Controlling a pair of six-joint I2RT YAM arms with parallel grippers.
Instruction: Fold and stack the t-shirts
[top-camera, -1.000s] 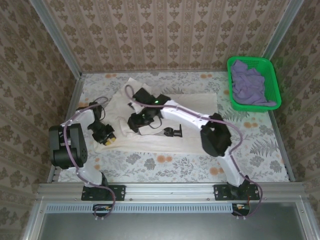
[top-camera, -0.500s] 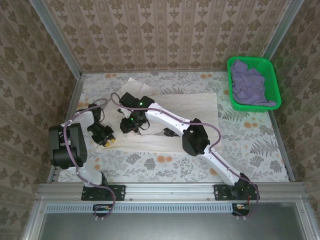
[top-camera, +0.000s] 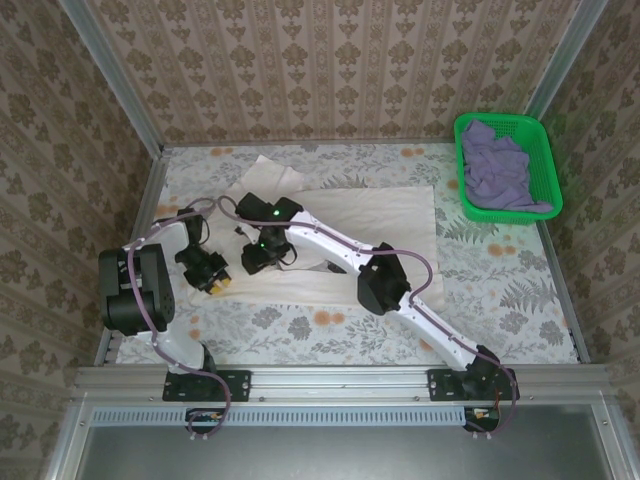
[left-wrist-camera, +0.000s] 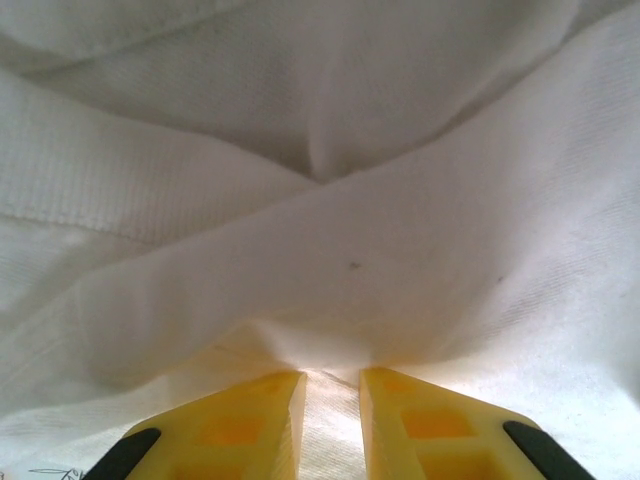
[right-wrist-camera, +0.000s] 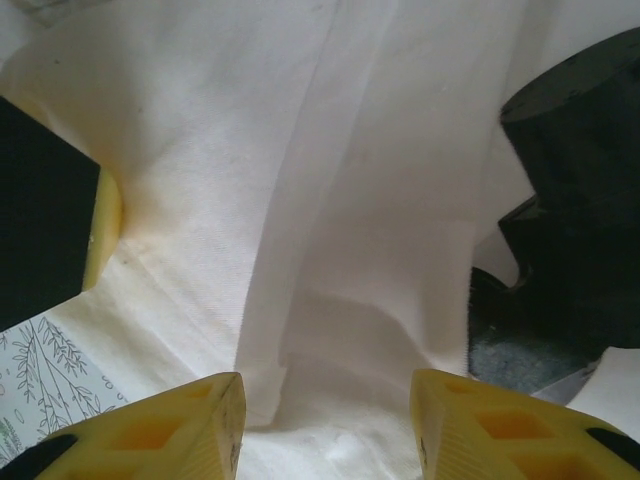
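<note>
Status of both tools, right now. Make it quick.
Left tool: slightly open at the cream-white t-shirt, pinching nothing.
Right tool: open above the same shirt, gripping nothing.

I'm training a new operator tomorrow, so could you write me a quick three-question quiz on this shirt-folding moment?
1. True or false: the lavender t-shirt lies inside the green basket.
2. Which gripper is pinching the cream t-shirt? A) the left gripper B) the right gripper C) neither
3. Fill in: the right gripper's jaws stand ___ on either side of a fold in the cream t-shirt.

Key: 1 true; 2 C; 3 open.
</note>
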